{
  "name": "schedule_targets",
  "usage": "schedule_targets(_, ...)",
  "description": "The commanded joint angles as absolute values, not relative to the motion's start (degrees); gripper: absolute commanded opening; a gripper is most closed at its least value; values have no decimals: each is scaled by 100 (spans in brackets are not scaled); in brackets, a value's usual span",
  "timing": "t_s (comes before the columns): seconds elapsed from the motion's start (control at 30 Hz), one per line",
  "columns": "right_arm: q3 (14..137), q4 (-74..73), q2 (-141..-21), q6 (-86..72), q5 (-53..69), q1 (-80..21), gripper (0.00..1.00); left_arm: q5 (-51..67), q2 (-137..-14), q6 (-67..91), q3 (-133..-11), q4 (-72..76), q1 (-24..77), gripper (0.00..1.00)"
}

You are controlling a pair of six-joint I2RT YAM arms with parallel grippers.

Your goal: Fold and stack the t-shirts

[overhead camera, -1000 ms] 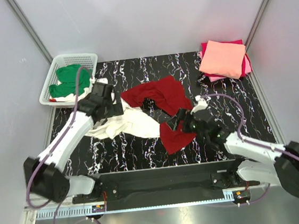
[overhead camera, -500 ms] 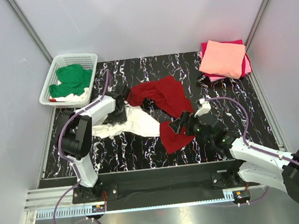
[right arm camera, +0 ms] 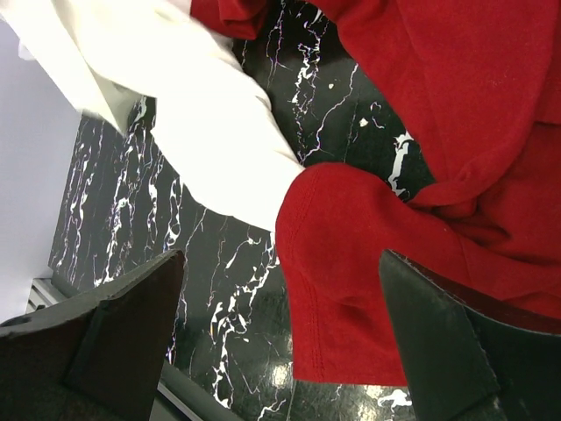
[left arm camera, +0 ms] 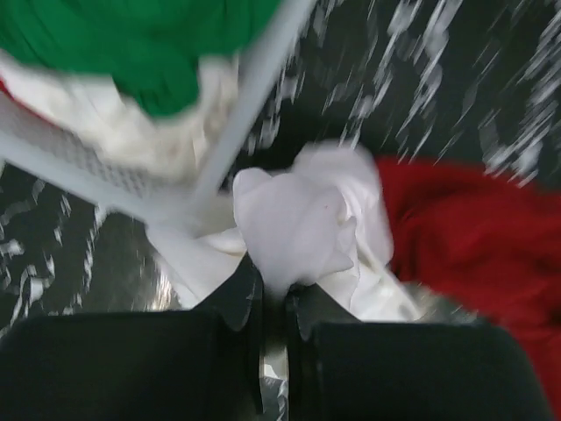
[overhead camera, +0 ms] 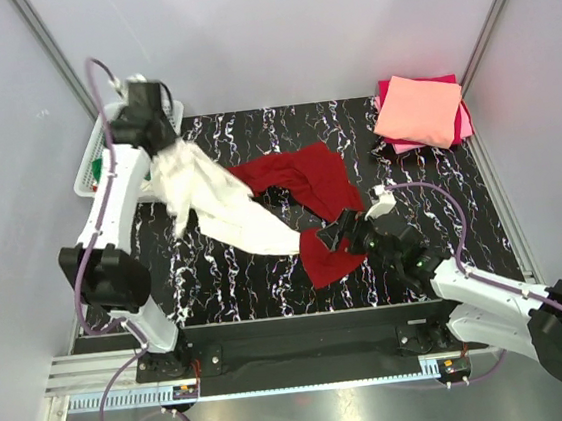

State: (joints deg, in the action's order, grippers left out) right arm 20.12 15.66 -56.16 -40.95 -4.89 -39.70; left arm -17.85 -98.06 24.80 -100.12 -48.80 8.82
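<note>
My left gripper (overhead camera: 158, 143) (left arm camera: 273, 294) is shut on a bunch of the white t-shirt (overhead camera: 225, 201) (left arm camera: 302, 219), raised near the basket. The cloth trails down to the table's middle. The dark red t-shirt (overhead camera: 303, 183) (left arm camera: 473, 228) (right arm camera: 394, 237) lies crumpled at the centre, touching the white one (right arm camera: 202, 105). My right gripper (overhead camera: 339, 233) (right arm camera: 280, 259) hangs open just above the red shirt's near edge, one finger on each side of it. A folded salmon pink t-shirt (overhead camera: 419, 107) rests on a magenta one (overhead camera: 463, 126) at the back right. A green t-shirt (left arm camera: 131, 44) lies in the basket.
The white lattice basket (overhead camera: 84, 176) (left arm camera: 254, 96) stands at the back left, partly hidden by my left arm, with white cloth (left arm camera: 114, 132) under the green shirt. Black marbled tabletop (overhead camera: 218, 277) shows at the front left. Grey walls close in the sides.
My left gripper closed on the white t-shirt and pulled it up and back-left toward the basket, stretching the cloth out. The right gripper stayed open and barely moved.
</note>
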Motion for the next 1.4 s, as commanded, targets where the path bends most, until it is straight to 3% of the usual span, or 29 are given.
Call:
schedule_targets(0.0, 2013, 1995, -5730, -4017, -422, -3973, 100, -2249, -9421, 2381, -11508, -4790, 590, 0)
schedule_targets(0.23, 2013, 2074, -5775, -3990, -343, -3973, 100, -2770, -10651, 2540, -14622, -4958, -287, 0)
schedule_targets(0.33, 1986, 2144, -5774, -3990, -334, -3973, 100, -2802, -10775, 2575, -14336, -4386, -509, 0)
schedule_targets(0.37, 1986, 2162, -5818, -3999, -325, -3964, 100, -2786, -10880, 2479, -14283, -4360, -501, 5)
schedule_targets(0.4, 1986, 2197, -5836, -3999, -325, -3973, 100, -2786, -11090, 2365, -14230, -4316, -466, 36)
schedule_targets(0.43, 1986, 2223, -5871, -3999, -273, -3973, 100, -2612, -11205, 2425, -14221, -4429, -457, 50)
schedule_targets(0.47, 2004, 2215, -5923, -3999, -255, -3964, 100, -2576, -11310, 2400, -14238, -4551, -422, 57)
schedule_targets(0.5, 2021, 2215, -5933, -3999, -255, -3973, 100, -2645, -11442, 2365, -14177, -4762, -370, 71)
schedule_targets(0.57, 2030, 2215, -5959, -4008, -255, -3964, 100, -2690, -11444, 2216, -13758, -4711, -211, 83)
schedule_targets(0.6, 2039, 2206, -5968, -4008, -237, -3973, 100, -2681, -11374, 2145, -13590, -4615, -176, 99)
schedule_targets(0.83, 2048, 2206, -5985, -4025, -237, -3964, 100, -2225, -11417, 2092, -13228, -5141, -132, 99)
schedule_targets(1.07, 2109, 2180, -6082, -3999, -176, -3973, 100, -2153, -10477, 1609, -11192, -4650, 500, 99)
schedule_targets(1.37, 2162, 2083, -6108, -4025, -132, -3973, 100, -2170, -11388, 1775, -10756, -4430, 835, 99)
